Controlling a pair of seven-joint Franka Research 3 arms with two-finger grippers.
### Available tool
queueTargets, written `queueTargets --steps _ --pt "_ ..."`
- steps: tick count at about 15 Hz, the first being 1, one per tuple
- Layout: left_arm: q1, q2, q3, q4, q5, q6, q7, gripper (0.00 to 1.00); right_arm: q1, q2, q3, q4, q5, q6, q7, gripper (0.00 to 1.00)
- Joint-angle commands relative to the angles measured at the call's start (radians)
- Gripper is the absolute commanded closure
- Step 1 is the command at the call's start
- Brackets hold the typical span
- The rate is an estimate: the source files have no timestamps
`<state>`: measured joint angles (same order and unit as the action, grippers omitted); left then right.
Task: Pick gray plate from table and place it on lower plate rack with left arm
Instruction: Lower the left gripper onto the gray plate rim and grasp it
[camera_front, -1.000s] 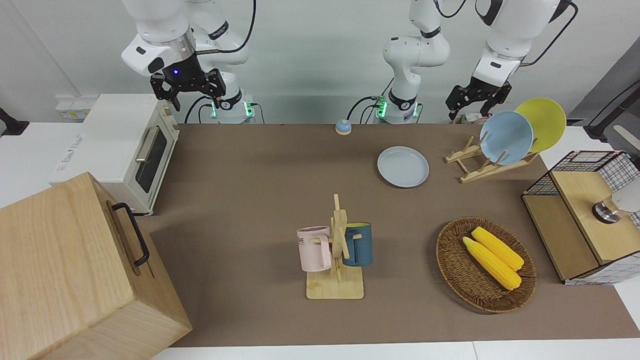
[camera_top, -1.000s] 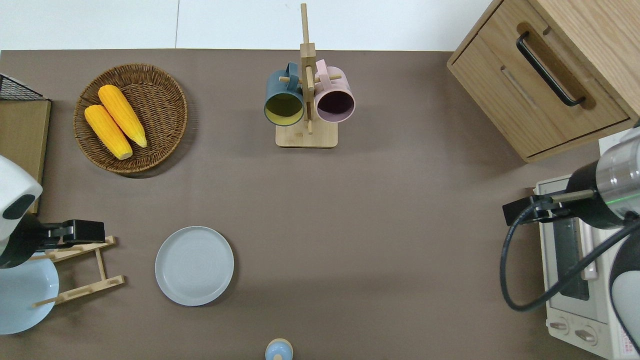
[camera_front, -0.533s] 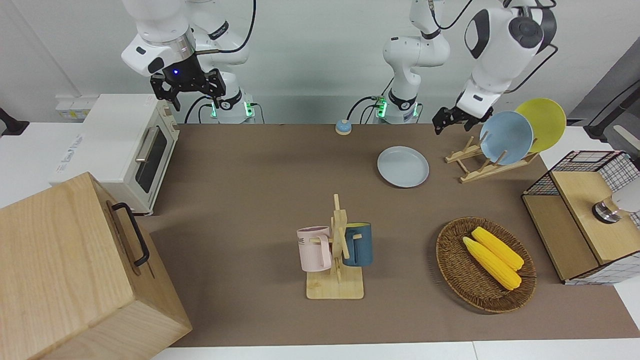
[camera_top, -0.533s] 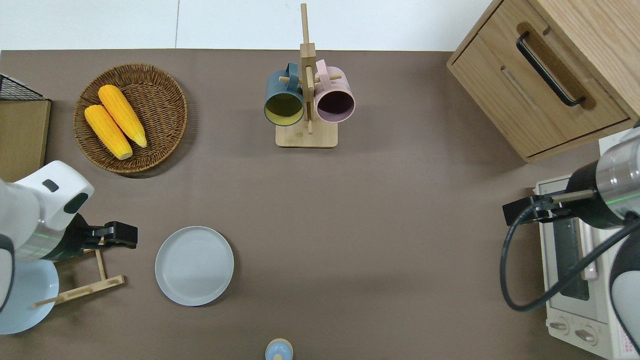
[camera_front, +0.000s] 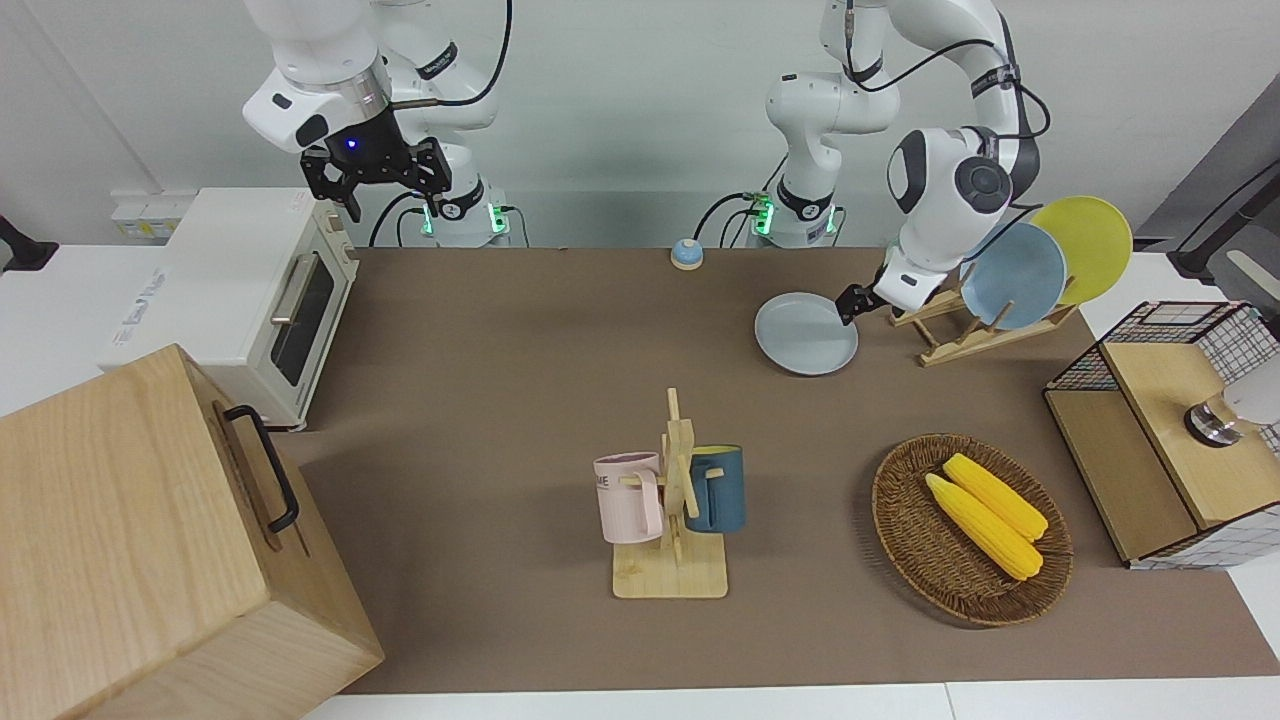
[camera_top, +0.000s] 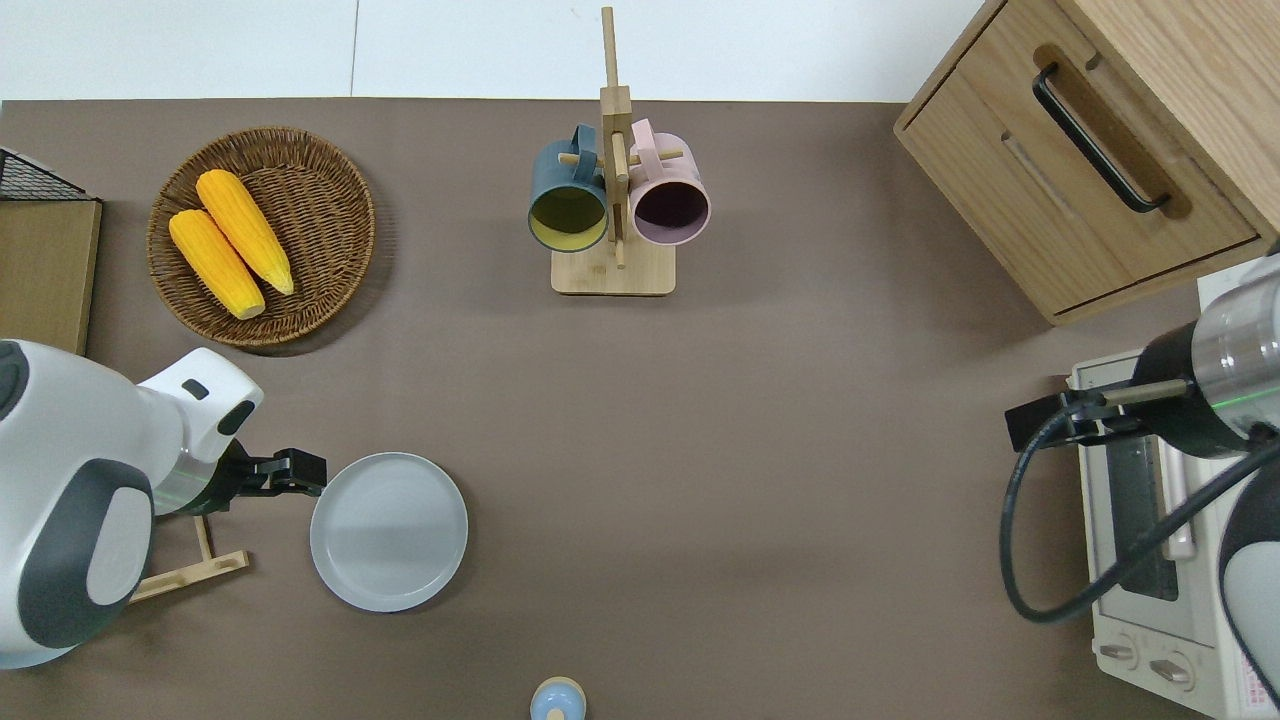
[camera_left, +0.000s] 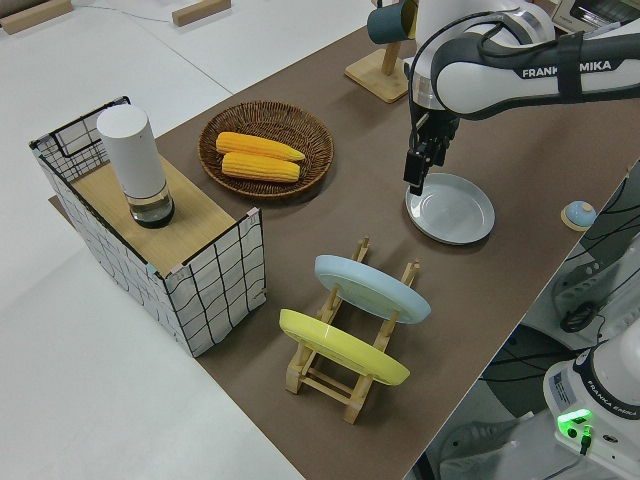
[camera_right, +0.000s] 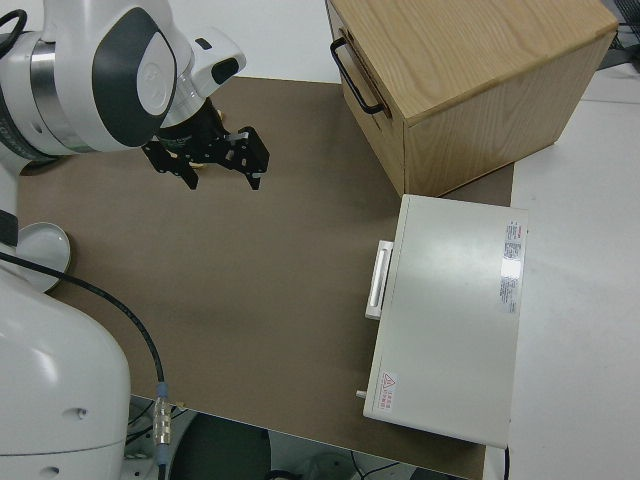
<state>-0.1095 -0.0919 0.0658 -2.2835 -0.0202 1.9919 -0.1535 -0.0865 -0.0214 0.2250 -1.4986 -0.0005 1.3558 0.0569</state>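
The gray plate lies flat on the brown mat, also in the overhead view and the left side view. My left gripper is open and empty, low over the mat at the plate's rim on the rack's side. The light-wood plate rack stands beside the plate toward the left arm's end. It holds a sky-blue plate and a yellow plate in its upper slots. My right arm is parked, its gripper open.
A mug stand with a pink and a blue mug stands mid-table. A wicker basket holds two corn cobs. A wire-sided shelf box, a toaster oven, a wooden cabinet and a small blue bell are also there.
My left arm has swung down from above the rack toward the gray plate's rim. The plate, the rack and the right arm have not moved.
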Motion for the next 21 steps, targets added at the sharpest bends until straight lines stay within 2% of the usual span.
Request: queueTargets --steps 1,3,5,7,9,10,11,15,18,21 --pt "0.01 0.056 0.002 -0.05 0.0 0.061 -0.001 0.01 -0.015 -0.005 0.007 0.006 0.004 -0.015 -0.003 0.011" --pt "0.019 0.107 0.018 -0.054 0.003 0.062 0.0 0.01 -0.013 -0.005 0.007 0.006 0.004 -0.015 -0.003 0.011" --pt "0.016 0.148 0.017 -0.054 0.003 0.064 0.0 0.01 -0.013 -0.005 0.007 0.006 0.004 -0.015 -0.003 0.011" --pt "0.016 0.149 0.019 -0.053 0.003 0.067 -0.014 0.25 -0.013 -0.005 0.007 0.006 0.004 -0.015 -0.003 0.011" --pt "0.016 0.146 0.019 -0.051 0.002 0.065 -0.017 0.59 -0.015 -0.005 0.007 0.006 0.004 -0.015 -0.003 0.011" --pt "0.016 0.143 0.02 -0.051 0.002 0.065 -0.017 0.85 -0.015 -0.005 0.007 0.006 0.004 -0.015 -0.003 0.013" --pt "0.016 0.141 0.02 -0.048 0.002 0.065 -0.017 0.99 -0.013 -0.005 0.007 0.006 0.004 -0.015 -0.003 0.011" --pt "0.016 0.121 0.023 -0.012 -0.004 0.041 -0.017 1.0 -0.015 -0.005 0.007 0.006 0.004 -0.015 -0.003 0.013" --pt "0.014 0.115 0.029 0.126 -0.006 -0.105 -0.012 1.0 -0.013 -0.005 0.007 0.006 0.004 -0.015 -0.003 0.013" --pt "0.013 0.11 0.034 0.192 0.0 -0.172 -0.024 1.0 -0.013 -0.005 0.007 0.006 0.004 -0.015 -0.003 0.013"
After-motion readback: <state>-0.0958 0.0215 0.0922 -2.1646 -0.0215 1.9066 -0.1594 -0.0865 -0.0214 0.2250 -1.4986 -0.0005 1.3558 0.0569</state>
